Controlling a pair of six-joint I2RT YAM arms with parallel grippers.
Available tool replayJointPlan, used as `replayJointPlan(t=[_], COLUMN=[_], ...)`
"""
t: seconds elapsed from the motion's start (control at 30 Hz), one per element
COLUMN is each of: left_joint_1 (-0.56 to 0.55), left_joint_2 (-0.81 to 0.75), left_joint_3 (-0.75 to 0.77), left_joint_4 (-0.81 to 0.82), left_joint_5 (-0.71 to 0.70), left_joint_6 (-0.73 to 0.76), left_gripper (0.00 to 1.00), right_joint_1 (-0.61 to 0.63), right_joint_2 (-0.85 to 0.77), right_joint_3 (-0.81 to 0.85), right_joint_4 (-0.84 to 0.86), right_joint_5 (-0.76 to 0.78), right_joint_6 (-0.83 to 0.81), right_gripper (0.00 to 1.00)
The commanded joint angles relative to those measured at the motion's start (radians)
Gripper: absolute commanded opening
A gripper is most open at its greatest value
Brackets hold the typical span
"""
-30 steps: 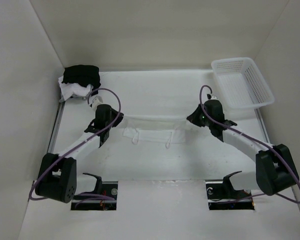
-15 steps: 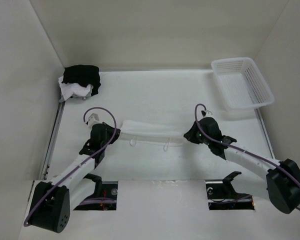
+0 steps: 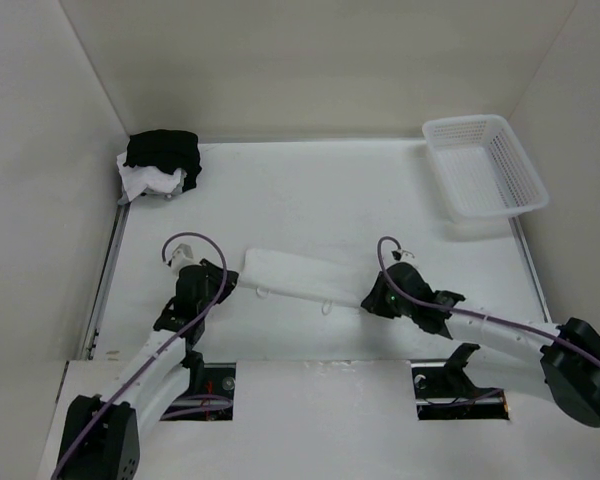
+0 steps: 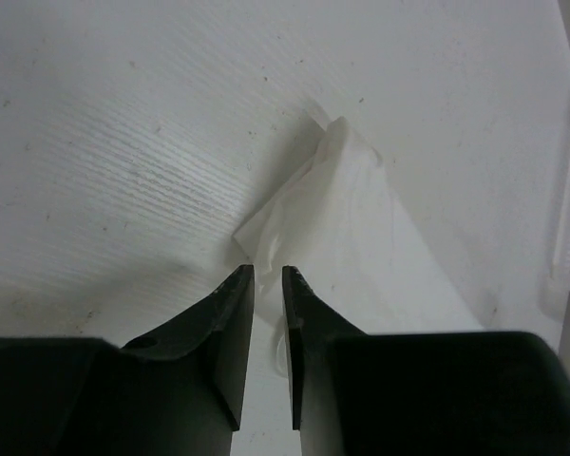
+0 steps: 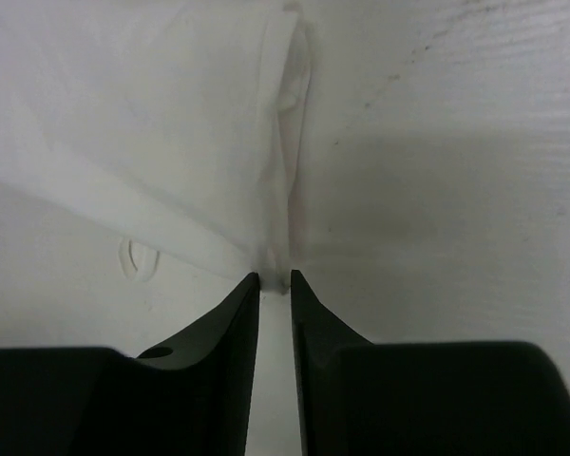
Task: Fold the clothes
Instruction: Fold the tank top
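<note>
A white garment [image 3: 300, 275] lies flat on the table as a long folded band, with thin strap loops at its near edge. My left gripper [image 3: 227, 282] sits low at the band's left end. In the left wrist view its jaws [image 4: 268, 273] stand a narrow gap apart, and the garment's corner [image 4: 342, 209] lies just past the tips. My right gripper [image 3: 368, 298] is at the right end. Its jaws [image 5: 275, 275] are also slightly apart, with the fabric's folded edge [image 5: 266, 171] at the tips. More clothes, black [image 3: 162, 150] over white [image 3: 150, 181], are piled in the far left corner.
A white plastic lattice basket [image 3: 520, 175] stands at the far right corner. White walls enclose the table on three sides. A metal rail [image 3: 108, 270] runs along the left edge. Two cut-outs with the arm bases [image 3: 195, 382] lie at the near edge.
Both arms drew back toward the near edge, carrying the garment's ends with them so it folded into a narrower band. Both pairs of jaws have parted from shut.
</note>
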Motion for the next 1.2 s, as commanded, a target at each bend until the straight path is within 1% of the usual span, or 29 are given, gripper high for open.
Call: replayJointPlan(t=[0.0, 0.03, 0.07, 0.1, 0.17, 0.2, 0.27, 0.3, 0.33, 0.37, 0.4, 0.43, 0.5, 0.53, 0.73, 0.87, 1.0, 1.03, 1.1, 1.17], left_joint_1=[0.031, 0.044, 0.057, 0.067, 0.059, 0.044, -0.025, -0.077, -0.141, -0.21, -0.272, -0.327, -0.405, -0.433, -0.53, -0.548, -0.565, -0.571, -0.573, -0.568], left_joint_2=[-0.066, -0.093, -0.128, -0.165, -0.219, -0.218, -0.143, -0.086, -0.025, 0.033, 0.089, 0.144, 0.245, 0.294, 0.53, 0.621, 0.644, 0.647, 0.652, 0.655], left_joint_3=[-0.008, -0.005, 0.004, 0.019, 0.054, 0.079, 0.146, 0.179, 0.206, 0.226, 0.243, 0.258, 0.286, 0.3, 0.329, 0.309, 0.282, 0.274, 0.259, 0.242], left_joint_4=[-0.027, -0.05, -0.077, -0.105, -0.127, -0.12, -0.099, -0.081, -0.052, -0.013, 0.029, 0.072, 0.145, 0.178, 0.335, 0.355, 0.372, 0.372, 0.372, 0.37], left_joint_5=[0.026, 0.029, 0.032, 0.03, 0.023, 0.02, 0.017, 0.009, -0.009, -0.035, -0.066, -0.098, -0.138, -0.141, -0.121, -0.111, -0.102, -0.103, -0.105, -0.105], left_joint_6=[-0.003, -0.004, -0.001, 0.004, 0.017, 0.022, 0.024, 0.016, 0.007, -0.002, -0.007, -0.007, -0.009, -0.018, -0.038, -0.07, -0.082, -0.082, -0.09, -0.095], left_gripper=[0.24, 0.29, 0.31, 0.32, 0.32, 0.32, 0.31, 0.31, 0.31, 0.31, 0.31, 0.31, 0.31, 0.31, 0.3, 0.29, 0.28, 0.28, 0.28, 0.28], right_joint_1=[0.035, 0.038, 0.043, 0.047, 0.051, 0.052, 0.051, 0.025, -0.003, -0.031, -0.06, -0.083, -0.113, -0.127, -0.141, -0.141, -0.134, -0.131, -0.129, -0.132], right_joint_2=[-0.067, -0.097, -0.129, -0.156, -0.205, -0.224, -0.221, -0.201, -0.177, -0.146, -0.114, -0.086, -0.037, -0.017, 0.098, 0.165, 0.205, 0.222, 0.247, 0.232], right_joint_3=[-0.013, -0.014, -0.01, 0.004, 0.039, 0.053, 0.072, 0.076, 0.079, 0.075, 0.069, 0.062, 0.046, 0.036, 0.012, -0.002, -0.025, -0.031, -0.043, -0.062], right_joint_4=[-0.041, -0.056, -0.078, -0.107, -0.163, -0.176, -0.164, -0.145, -0.121, -0.078, -0.037, 0.0, 0.095, 0.129, 0.287, 0.3, 0.327, 0.348, 0.391, 0.41], right_joint_5=[0.041, 0.046, 0.047, 0.047, 0.075, 0.095, 0.118, 0.125, 0.127, 0.124, 0.115, 0.1, 0.057, 0.04, -0.092, -0.097, -0.091, -0.1, -0.108, -0.1], right_joint_6=[0.062, 0.069, 0.072, 0.072, 0.061, 0.053, 0.017, 0.0, -0.011, -0.023, -0.03, -0.033, -0.039, -0.034, -0.01, 0.042, 0.078, 0.082, 0.101, 0.118], right_gripper=[0.28, 0.31, 0.34, 0.37, 0.38, 0.37, 0.24, 0.17, 0.14, 0.14, 0.17, 0.24, 0.43, 0.47, 0.55, 0.52, 0.5, 0.47, 0.3, 0.16])
